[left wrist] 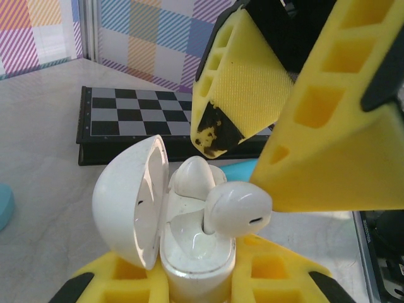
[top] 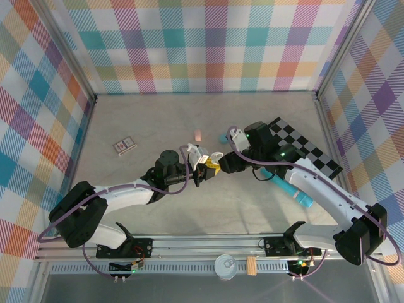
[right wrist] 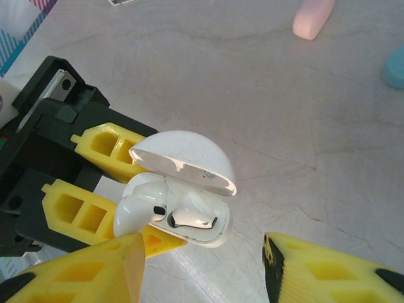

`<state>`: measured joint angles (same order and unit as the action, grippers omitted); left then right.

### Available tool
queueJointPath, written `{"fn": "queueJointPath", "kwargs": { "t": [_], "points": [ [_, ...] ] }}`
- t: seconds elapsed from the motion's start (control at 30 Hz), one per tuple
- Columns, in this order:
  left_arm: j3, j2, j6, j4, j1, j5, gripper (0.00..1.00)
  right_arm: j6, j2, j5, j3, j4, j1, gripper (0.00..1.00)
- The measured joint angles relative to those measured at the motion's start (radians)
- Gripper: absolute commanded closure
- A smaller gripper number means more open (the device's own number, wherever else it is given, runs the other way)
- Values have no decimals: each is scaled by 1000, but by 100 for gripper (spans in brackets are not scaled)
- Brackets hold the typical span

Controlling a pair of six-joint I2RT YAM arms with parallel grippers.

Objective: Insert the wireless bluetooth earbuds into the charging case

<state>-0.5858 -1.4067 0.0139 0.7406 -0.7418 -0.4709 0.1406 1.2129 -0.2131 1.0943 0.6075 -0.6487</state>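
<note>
My left gripper is shut on a white charging case, held off the table with its lid swung open. One white earbud is seated in the far slot. A second white earbud has its stem in the near slot and its head sticking out. My right gripper hovers open right at the case, one yellow finger beside the protruding earbud and the other finger above the case.
A small pink piece and a teal piece lie on the table beyond the grippers. A folded chessboard and a long teal tube sit at the right. A small card lies at the left.
</note>
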Motion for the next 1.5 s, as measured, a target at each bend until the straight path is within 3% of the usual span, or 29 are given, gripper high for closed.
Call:
{"fn": "queueJointPath", "kwargs": {
  "t": [0.2, 0.53, 0.67, 0.8, 1.17, 1.5],
  "points": [
    [0, 0, 0, 0, 0, 0, 94, 1, 11, -9, 0, -13, 0, 45],
    [2, 0, 0, 11, 1, 1, 94, 5, 35, -5, 0, -31, 0, 35],
    [16, 0, 13, 31, 1, 13, 93, 29, -14, -18, 0, -42, 30, 22],
    [26, 0, 55, 35, 5, 7, 93, 84, -30, -22, 12, -77, 71, 16],
    [25, -8, 198, 15, 40, 0, 93, 185, 261, 34, 243, 47, 87, 17],
    [24, -4, 201, -9, 64, -4, 94, 129, 301, -23, 284, 167, 93, 17]
  ]
}}
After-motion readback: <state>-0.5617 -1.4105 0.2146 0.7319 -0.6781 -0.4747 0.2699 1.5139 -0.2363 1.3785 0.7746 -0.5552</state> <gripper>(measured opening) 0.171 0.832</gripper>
